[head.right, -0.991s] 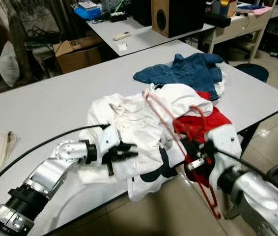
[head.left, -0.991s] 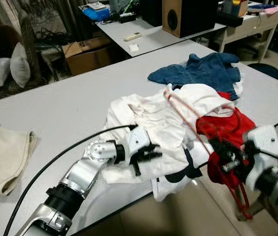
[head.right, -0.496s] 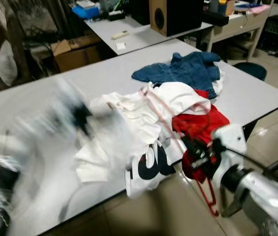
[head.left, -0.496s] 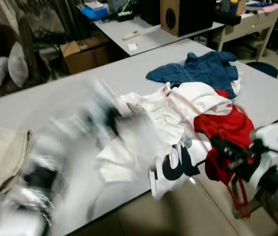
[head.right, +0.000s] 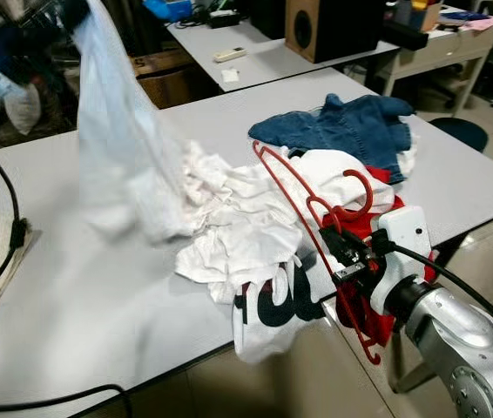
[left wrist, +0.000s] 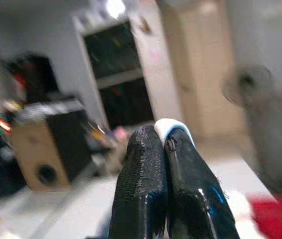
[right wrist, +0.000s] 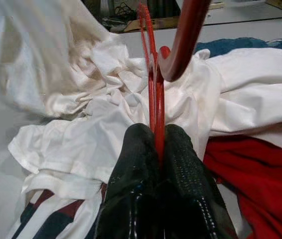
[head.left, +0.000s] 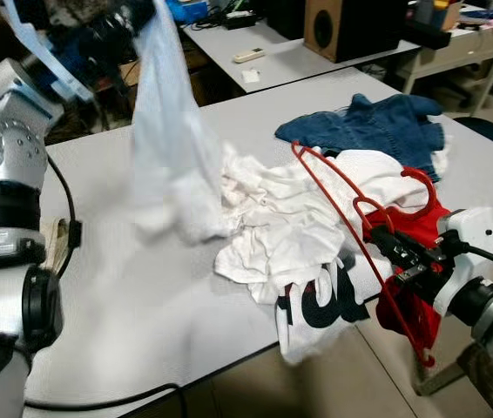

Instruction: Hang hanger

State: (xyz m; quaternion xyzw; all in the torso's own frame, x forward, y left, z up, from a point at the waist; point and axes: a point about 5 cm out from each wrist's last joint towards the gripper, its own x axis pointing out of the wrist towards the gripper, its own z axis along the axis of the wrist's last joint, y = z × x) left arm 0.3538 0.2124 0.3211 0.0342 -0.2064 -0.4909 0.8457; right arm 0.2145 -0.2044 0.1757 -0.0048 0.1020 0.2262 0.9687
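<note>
A red hanger [head.left: 327,181] stands tilted over the clothes pile on the grey table [head.left: 142,296], its hook [head.left: 406,178] above a red garment [head.left: 428,228]. My right gripper [head.left: 388,250] is at the table's front right edge, shut on the hanger's wire [right wrist: 156,124]. My left gripper [head.left: 123,21] is raised high at the far left. It is shut on a white garment [head.left: 166,148], which hangs down to the table. A bit of pale cloth [left wrist: 167,128] shows between its fingertips.
White clothes [head.left: 286,228] and a denim piece [head.left: 364,126] lie mid-table. A printed white shirt [head.left: 316,306] droops over the front edge. A beige cloth [head.left: 55,246] lies at the left. A second table with a speaker [head.left: 351,26] stands behind. A black cable [head.left: 98,405] runs along the front.
My left arm has swung up from the table to the far left, lifting the white garment. The right gripper has barely moved and still holds the hanger above the pile.
</note>
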